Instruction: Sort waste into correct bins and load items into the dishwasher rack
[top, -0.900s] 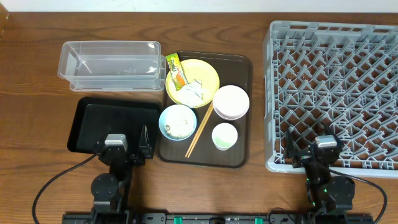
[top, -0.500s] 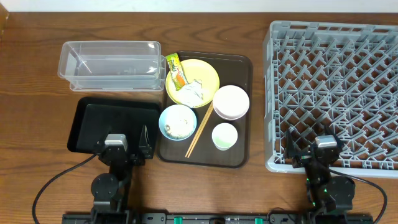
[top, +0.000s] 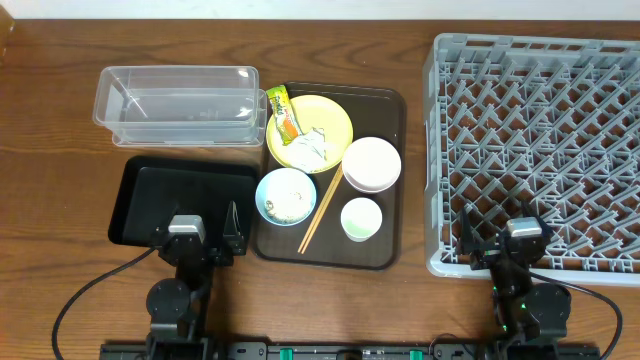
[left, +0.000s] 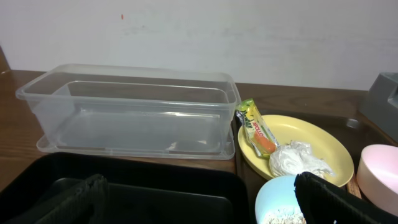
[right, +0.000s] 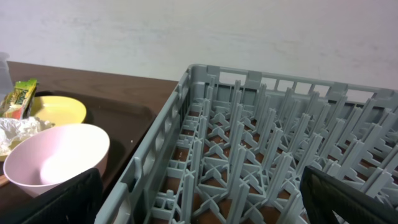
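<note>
Dishwasher rack (top: 535, 150), far right of the tabletop (top: 60, 130): grey, no items in it. Brown serving tray (top: 388, 108) sits centre and carries all the dishes. To its left lie the bins, with the black tray (top: 180, 190) nearer us and the clear tub (top: 178, 105) beyond it, both unfilled.

On the serving tray:
- yellow plate (top: 338, 118) at the far left corner
- white bowl (top: 371, 164) to its right
- light blue bowl (top: 286, 195) in front
- small white cup (top: 361, 219) near the front edge
- chopsticks (top: 321, 210) lying slantwise between the blue bowl and the cup

Waste: the wrapper (top: 284, 115) lies over the plate's left rim, the tissue (top: 312, 148) sits on the plate, and the rice grains (left: 283, 218) are in the blue bowl.

We judge the wrapper the likely first pick. It lies ahead and to the right of the left tool (top: 192, 232), its long axis pointing away from us with a slight lean. The left arm is clearly the nearer one, and the tub stands just beside the wrapper.

Left tool: fingers spread wide over the near edge of the black tray, holding nothing. Right tool (top: 507, 232): likewise spread, at the rack's near wall and empty. The rack stands directly ahead of it, the dishes off to its left.
</note>
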